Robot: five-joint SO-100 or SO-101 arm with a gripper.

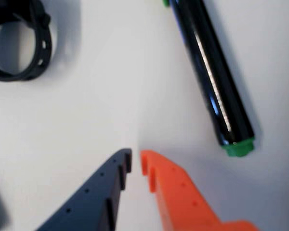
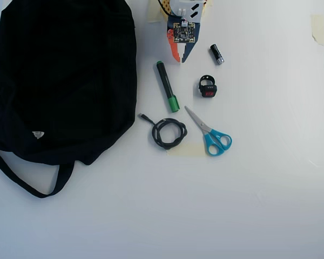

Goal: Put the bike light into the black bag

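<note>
**Nearly shut, gripper held nothing**

Plainly, the gripper point(image 1: 136, 162) hung empty, tips almost together, above bare table. One bike light point(image 2: 208, 87) lay just beside it, unreached. Around sat one green-capped marker point(image 2: 167, 86), one small cylinder point(image 2: 216, 54), one coiled cable point(image 2: 168, 133), one scissors point(image 2: 209, 132); one black bag point(image 2: 65, 70) waited left overhead.

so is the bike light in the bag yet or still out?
Out. In the overhead view the bike light lies on the white table, well right of the black bag, between marker and small cylinder. The pincer holds nothing.
</note>
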